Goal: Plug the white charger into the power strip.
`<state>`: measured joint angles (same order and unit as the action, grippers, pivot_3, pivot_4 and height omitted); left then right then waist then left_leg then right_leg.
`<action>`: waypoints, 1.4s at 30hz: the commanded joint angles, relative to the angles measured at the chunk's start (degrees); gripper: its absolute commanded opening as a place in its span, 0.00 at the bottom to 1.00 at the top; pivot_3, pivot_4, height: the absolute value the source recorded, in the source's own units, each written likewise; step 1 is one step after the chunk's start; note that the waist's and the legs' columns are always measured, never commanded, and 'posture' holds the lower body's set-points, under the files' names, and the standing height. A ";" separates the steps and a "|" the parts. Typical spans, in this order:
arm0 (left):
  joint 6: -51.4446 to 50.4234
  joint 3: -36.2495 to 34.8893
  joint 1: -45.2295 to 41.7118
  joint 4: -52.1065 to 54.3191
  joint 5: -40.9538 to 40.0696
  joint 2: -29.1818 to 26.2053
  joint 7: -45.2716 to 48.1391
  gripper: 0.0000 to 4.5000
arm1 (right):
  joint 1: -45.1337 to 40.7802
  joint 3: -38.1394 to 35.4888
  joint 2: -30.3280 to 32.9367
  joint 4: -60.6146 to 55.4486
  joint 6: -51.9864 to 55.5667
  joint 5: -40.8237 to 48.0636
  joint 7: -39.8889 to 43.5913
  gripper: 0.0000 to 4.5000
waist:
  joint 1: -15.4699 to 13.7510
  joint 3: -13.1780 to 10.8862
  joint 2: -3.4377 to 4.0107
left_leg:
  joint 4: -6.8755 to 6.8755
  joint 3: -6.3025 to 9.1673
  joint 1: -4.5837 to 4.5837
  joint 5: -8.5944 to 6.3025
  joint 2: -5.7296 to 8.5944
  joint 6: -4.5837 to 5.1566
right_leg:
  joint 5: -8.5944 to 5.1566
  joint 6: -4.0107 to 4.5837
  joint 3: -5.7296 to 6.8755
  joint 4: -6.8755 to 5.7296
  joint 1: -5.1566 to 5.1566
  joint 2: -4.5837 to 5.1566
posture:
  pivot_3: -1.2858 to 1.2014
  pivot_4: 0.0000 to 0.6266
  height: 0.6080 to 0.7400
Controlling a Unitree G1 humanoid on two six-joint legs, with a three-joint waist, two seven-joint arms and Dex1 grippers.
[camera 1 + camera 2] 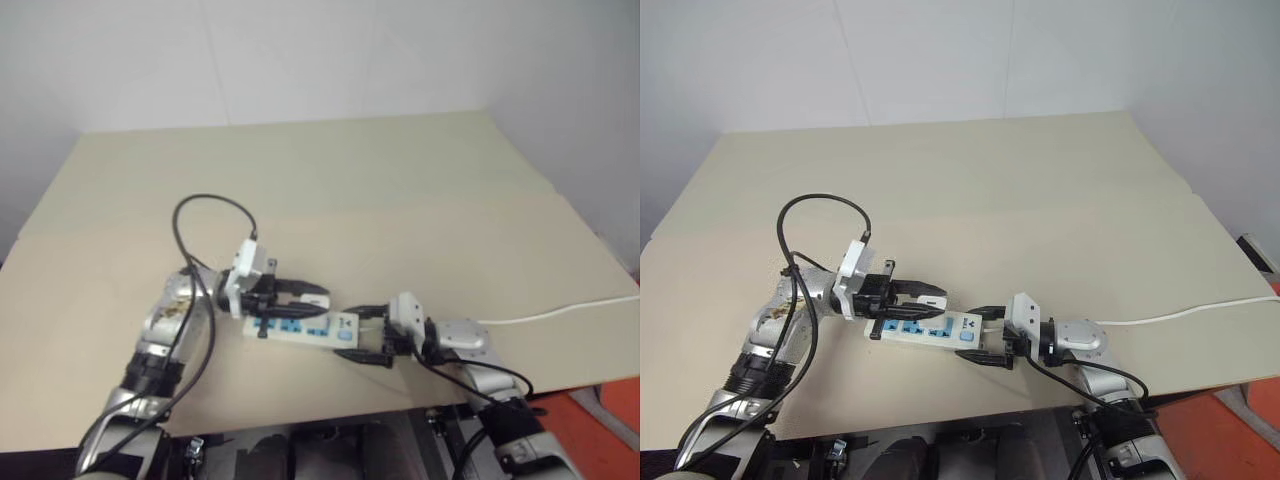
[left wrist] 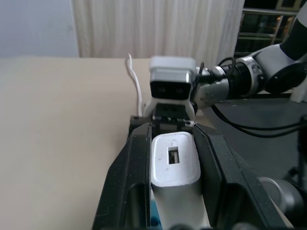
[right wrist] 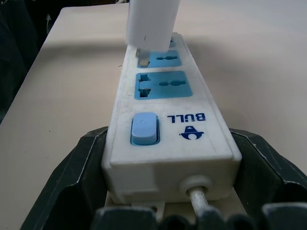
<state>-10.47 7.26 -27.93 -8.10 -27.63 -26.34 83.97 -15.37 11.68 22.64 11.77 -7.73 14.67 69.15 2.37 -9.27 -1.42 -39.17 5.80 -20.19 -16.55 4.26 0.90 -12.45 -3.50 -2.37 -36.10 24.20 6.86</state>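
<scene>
The left gripper (image 2: 173, 191) clamps the smooth boxy white charger (image 2: 174, 163) (prongs at a blue socket); the right gripper (image 3: 165, 158) grips the long flat white plastic power strip (image 3: 165, 110).

the long flat white plastic power strip (image 3: 168, 115) carries the blue word "bull" with a small blue bell-like logo beneath it, printed beside its pale blue switch (image 3: 144, 128). no other writing can be read.
</scene>
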 commanded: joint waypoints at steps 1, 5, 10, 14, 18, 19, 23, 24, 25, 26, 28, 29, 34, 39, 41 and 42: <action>2.25 0.54 -1.34 -1.01 0.78 0.80 0.96 0.23 | 1.70 1.71 0.47 -0.06 0.85 -1.32 -0.05 0.76 | -0.02 0.00 0.00 | 0.00 0.00 0.00 0.00 0.00 0.00 | 0.00 0.00 0.00 0.00 0.00 0.00 | 0.52 0.24 1.00; 2.99 0.92 -1.57 -2.49 1.40 1.49 0.98 0.23 | 2.21 1.76 0.69 -0.67 1.15 -1.23 -0.44 0.76 | -0.06 0.00 0.00 | 0.00 0.00 0.00 -0.01 -0.02 0.00 | 0.00 0.00 0.00 0.01 0.00 -0.02 | 0.52 0.24 1.00; 3.26 1.20 -2.11 -3.98 1.53 2.16 1.20 0.23 | 2.51 1.83 0.89 -1.11 1.42 -1.11 -0.62 0.76 | -0.15 0.00 0.00 | 0.00 -0.01 0.00 -0.01 -0.02 0.00 | 0.00 0.00 0.00 0.01 -0.01 -0.02 | 0.52 0.24 1.00; 3.64 1.62 -2.40 -5.15 1.91 2.57 1.69 0.23 | 2.56 1.84 0.95 -1.22 1.28 -1.18 -0.69 0.76 | -0.14 0.01 0.00 | 0.00 -0.01 0.00 -0.01 -0.02 0.00 | 0.00 0.00 0.00 0.02 -0.01 -0.02 | 0.52 0.24 1.00; 5.27 2.41 -1.93 -6.47 3.09 2.92 2.14 0.23 | 2.57 1.88 0.97 -1.24 1.25 -1.19 -0.73 0.76 | -0.12 0.01 -0.01 | 0.01 -0.01 0.00 -0.01 -0.03 0.00 | 0.00 0.00 -0.01 0.02 -0.01 -0.03 | 0.52 0.24 1.00; 5.37 2.44 -1.83 -6.61 3.21 3.01 2.17 0.23 | 2.56 1.88 0.98 -1.23 1.23 -1.18 -0.72 0.76 | -0.13 0.01 -0.01 | 0.01 -0.01 0.00 -0.01 -0.03 0.00 | 0.00 0.00 -0.01 0.02 -0.01 -0.04 | 0.52 0.24 1.00; 8.20 2.80 -0.83 -7.31 4.88 2.57 2.75 0.23 | 2.46 1.89 0.94 -1.08 0.98 -1.16 -0.62 0.76 | -0.13 0.01 -0.01 | 0.02 -0.02 0.00 -0.01 -0.04 0.00 | 0.00 0.00 -0.01 0.03 -0.01 -0.04 | 0.52 0.24 1.00; 8.63 2.65 -0.64 -7.35 4.93 2.54 2.66 0.23 | 2.40 1.88 0.92 -1.01 0.98 -1.12 -0.59 0.76 | -0.13 0.01 0.00 | 0.02 -0.02 0.00 -0.01 -0.04 0.00 | 0.00 0.00 -0.01 0.03 -0.01 -0.04 | 0.52 0.24 1.00; 9.31 2.38 -0.44 -7.35 4.88 2.61 2.52 0.23 | 2.31 1.86 0.89 -0.91 1.03 -1.07 -0.53 0.76 | -0.13 0.01 -0.01 | 0.02 -0.02 0.00 -0.01 -0.04 0.00 | 0.00 0.00 -0.01 0.03 -0.01 -0.04 | 0.52 0.24 1.00; 9.77 2.02 -0.14 -7.20 4.64 2.73 2.20 0.23 | 2.26 1.86 0.87 -0.85 1.03 -1.02 -0.47 0.76 | -0.13 0.02 0.00 | 0.02 -0.02 0.00 -0.01 -0.04 0.00 | 0.00 0.00 -0.01 0.03 -0.01 -0.04 | 0.52 0.24 1.00; 11.81 1.49 0.70 -7.14 4.62 2.87 1.67 0.23 | 2.11 1.86 0.80 -0.62 0.93 -0.95 -0.35 0.76 | -0.13 0.02 0.00 | 0.02 -0.02 0.01 -0.01 -0.05 0.00 | 0.00 0.00 -0.01 0.03 -0.01 -0.04 | 0.52 0.24 1.00; 13.10 1.36 1.28 -7.34 4.76 2.87 1.63 0.23 | 2.02 1.88 0.77 -0.48 0.87 -0.92 -0.25 0.76 | -0.11 0.03 0.00 | 0.02 -0.02 0.01 -0.01 -0.05 0.00 | 0.00 0.00 -0.01 0.04 -0.01 -0.04 | 0.52 0.24 1.00; 15.55 1.18 3.25 -9.43 4.68 2.82 1.80 0.23 | 1.78 1.97 0.76 -0.15 0.41 -0.93 0.02 0.76 | -0.12 0.10 0.01 | 0.04 -0.02 0.01 -0.01 -0.06 0.00 | 0.00 0.00 -0.01 0.04 -0.02 -0.04 | 0.52 0.24 1.00; 19.16 1.93 4.70 -13.04 6.21 2.71 1.67 0.23 | 1.79 2.00 0.95 -0.19 0.21 -0.85 0.24 0.76 | -0.13 0.49 0.07 | 0.09 -0.03 0.04 -0.01 -0.07 0.00 | 0.00 0.00 -0.01 0.06 -0.03 -0.05 | 0.52 0.24 1.00; 20.79 2.19 5.23 -14.11 6.42 2.76 2.13 0.23 | 1.83 2.00 1.03 -0.27 0.09 -0.81 0.27 0.76 | -0.14 0.77 0.11 | 0.11 -0.03 0.05 -0.02 -0.08 0.01 | 0.00 0.00 -0.01 0.08 -0.04 -0.06 | 0.52 0.24 1.00; 21.68 2.52 5.46 -14.48 6.73 2.57 2.61 0.23 | 1.82 2.01 1.05 -0.28 0.06 -0.79 0.28 0.76 | -0.14 0.94 0.16 | 0.12 -0.03 0.07 -0.02 -0.08 0.01 | 0.00 0.00 -0.01 0.09 -0.06 -0.06 | 0.52 0.24 1.00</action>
<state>10.40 8.89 -24.83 -18.44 -24.54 -22.29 86.06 -14.65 12.34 22.94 11.51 -7.53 14.67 67.94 2.23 -8.34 -1.26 -39.04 5.76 -20.11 -16.57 4.19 0.92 -12.45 -3.50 -2.39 -36.00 24.13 6.80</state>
